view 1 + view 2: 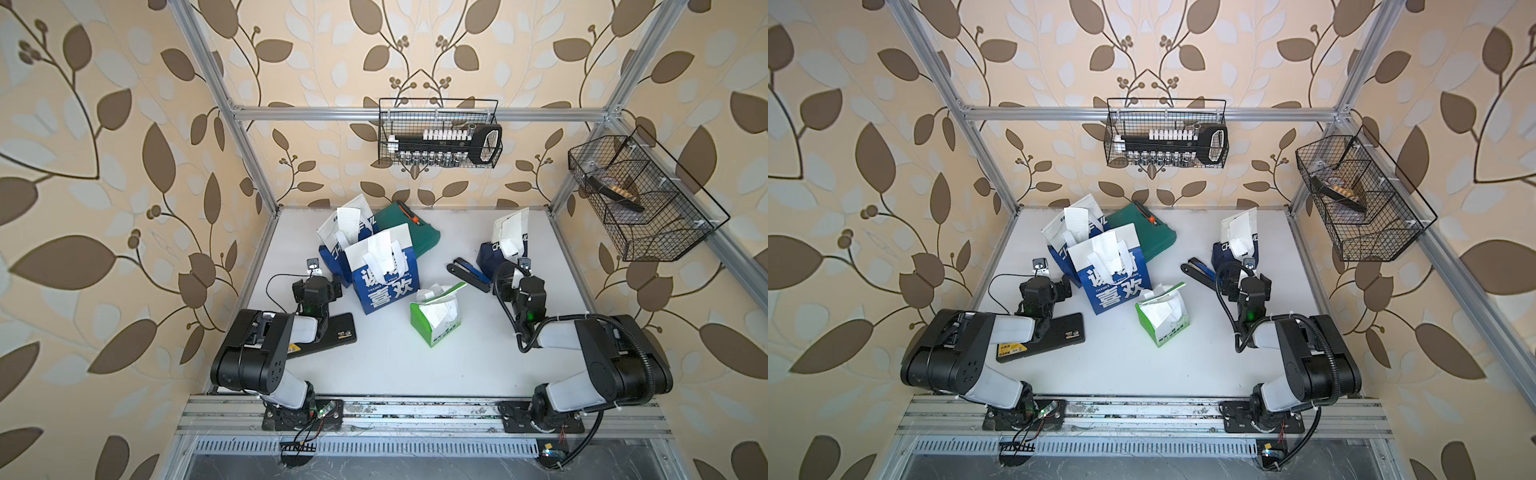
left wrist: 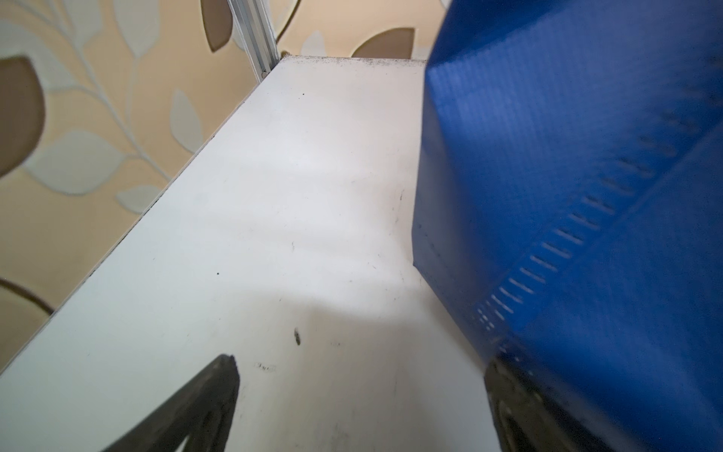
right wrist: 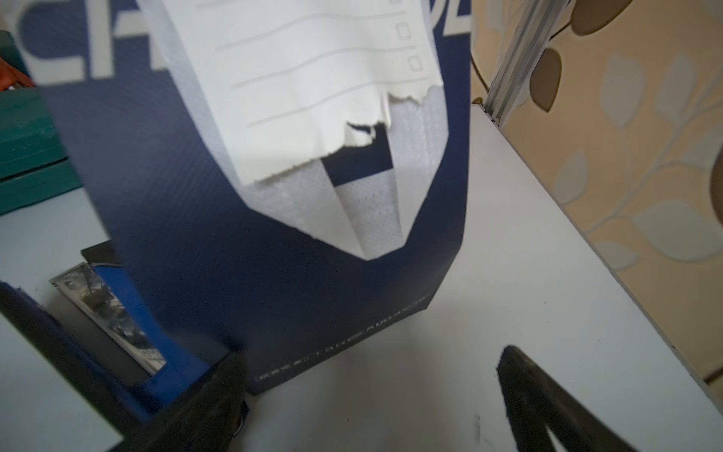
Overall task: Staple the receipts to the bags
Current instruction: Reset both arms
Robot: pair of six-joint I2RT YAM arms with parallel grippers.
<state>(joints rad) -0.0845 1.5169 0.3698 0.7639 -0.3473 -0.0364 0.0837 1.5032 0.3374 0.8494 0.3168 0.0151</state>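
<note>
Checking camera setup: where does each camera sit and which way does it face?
Top views: overhead, looking down on the table; both arms show.
Left wrist: low, facing a blue bag; left hand, open, shows.
Right wrist: low, facing the navy bag and receipt; right hand, open, shows.
Shared: both top views show that navy bag.

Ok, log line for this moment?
left gripper: open, empty | right gripper: open, facing navy paper bag | white paper receipt: on that bag | blue-black stapler: unheld
</note>
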